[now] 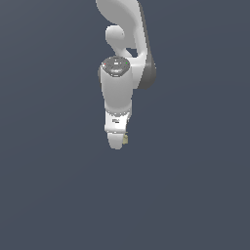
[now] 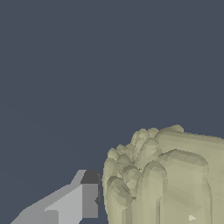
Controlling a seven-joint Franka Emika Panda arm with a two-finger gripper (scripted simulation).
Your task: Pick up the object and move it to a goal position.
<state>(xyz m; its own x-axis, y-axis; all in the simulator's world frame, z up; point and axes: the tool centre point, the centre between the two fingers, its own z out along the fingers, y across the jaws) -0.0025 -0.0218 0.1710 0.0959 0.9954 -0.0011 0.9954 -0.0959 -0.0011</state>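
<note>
Tan object (image 2: 168,179) right beside the tool (image 1: 117,142) fingertip (image 2: 89,199)

Plain dark slate-blue surface (image 1: 49,195)

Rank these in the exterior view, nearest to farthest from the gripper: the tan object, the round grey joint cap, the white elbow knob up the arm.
1. The tan object: right against the gripper, peeking out on the exterior view's right side of it.
2. The round grey joint cap: above the gripper, atop the white wrist housing.
3. The white elbow knob: higher still, near the picture's top.
</note>
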